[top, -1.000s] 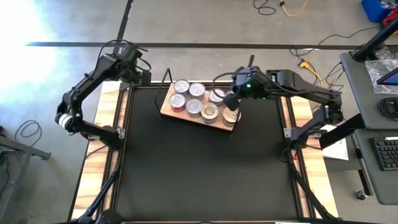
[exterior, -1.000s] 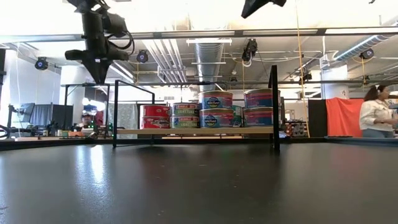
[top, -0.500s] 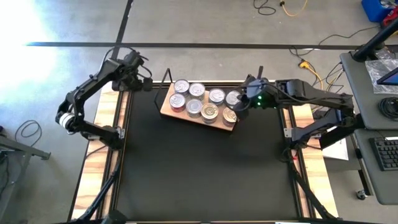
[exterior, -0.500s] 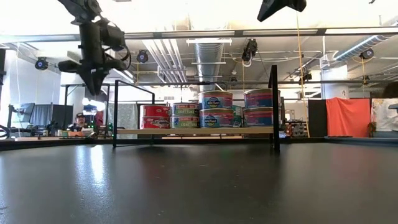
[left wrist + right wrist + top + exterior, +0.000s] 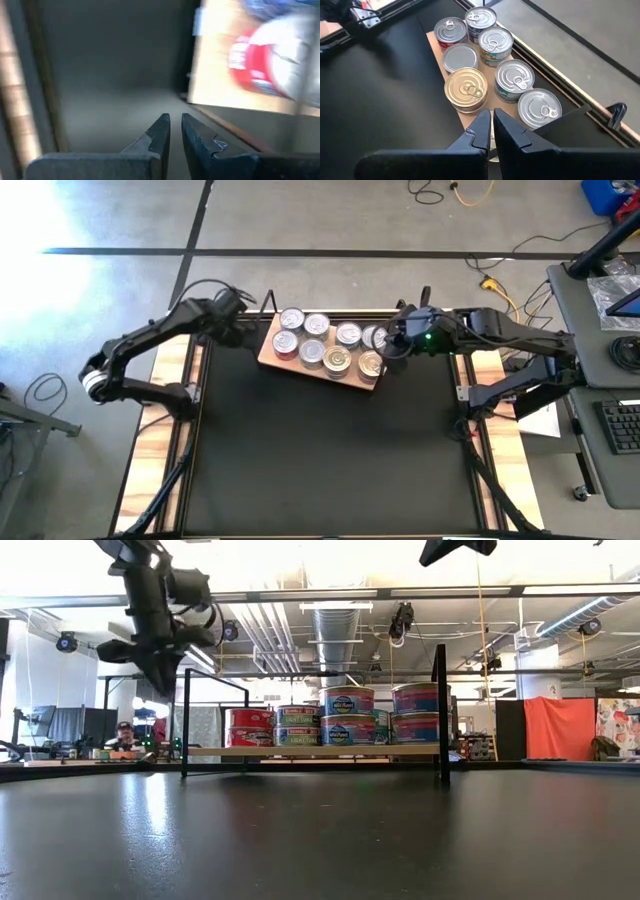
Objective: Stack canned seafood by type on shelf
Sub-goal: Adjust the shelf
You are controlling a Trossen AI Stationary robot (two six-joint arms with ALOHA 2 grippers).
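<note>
— Where are the tins (image 5: pixel 325 346)?

— All on the shelf (image 5: pixel 268 352), far side of the tabletop (image 5: pixel 320 460), some stacked two high.

— And the tools?

— Left tool (image 5: pixel 173 131) hangs just off the shelf's left end, fingers nearly together, holding nothing. Right tool (image 5: pixel 490 127) hovers above the right end, pinched closed, empty.

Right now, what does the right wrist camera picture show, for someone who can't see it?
Seven clearly visible round tins sit close together on a light-wood shelf, one gold-topped, the rest silver. The right end effector, fingers nearly shut and empty, hovers beside the gold one.
</note>
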